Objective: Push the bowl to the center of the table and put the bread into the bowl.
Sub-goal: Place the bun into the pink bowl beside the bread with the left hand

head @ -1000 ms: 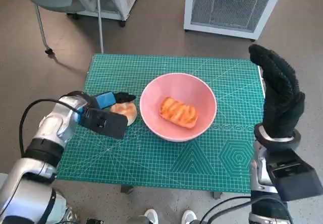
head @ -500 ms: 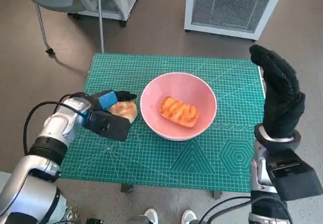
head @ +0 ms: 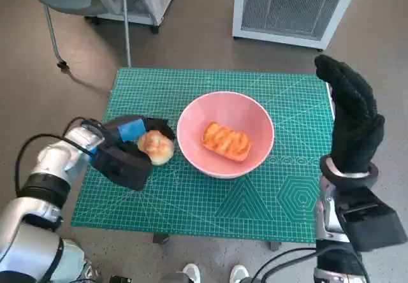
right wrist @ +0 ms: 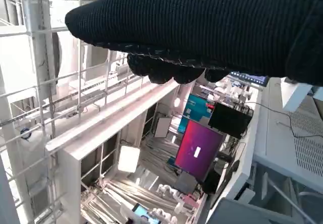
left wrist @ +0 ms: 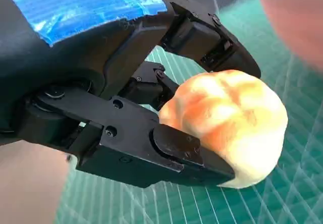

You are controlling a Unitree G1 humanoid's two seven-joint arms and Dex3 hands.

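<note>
The left hand [head: 131, 136] grips a round bun [head: 156, 147] just beside the pink bowl [head: 255, 159], while the right hand [head: 352, 120] is raised, holding nothing, fingers curved

A pink bowl [head: 225, 134] sits in the middle of a green mat [head: 280, 200] on the small table. A striped orange bread [head: 225, 141] lies inside the bowl. Just beside the bowl, the left hand [head: 131, 144] holds a round pale bun [head: 156, 146] in its black fingers. The right hand [head: 352, 118] in its black glove is up high, over the far right edge of the mat, holding nothing. Two white shoe tips [head: 213, 273] peek in at the near edge.
</note>
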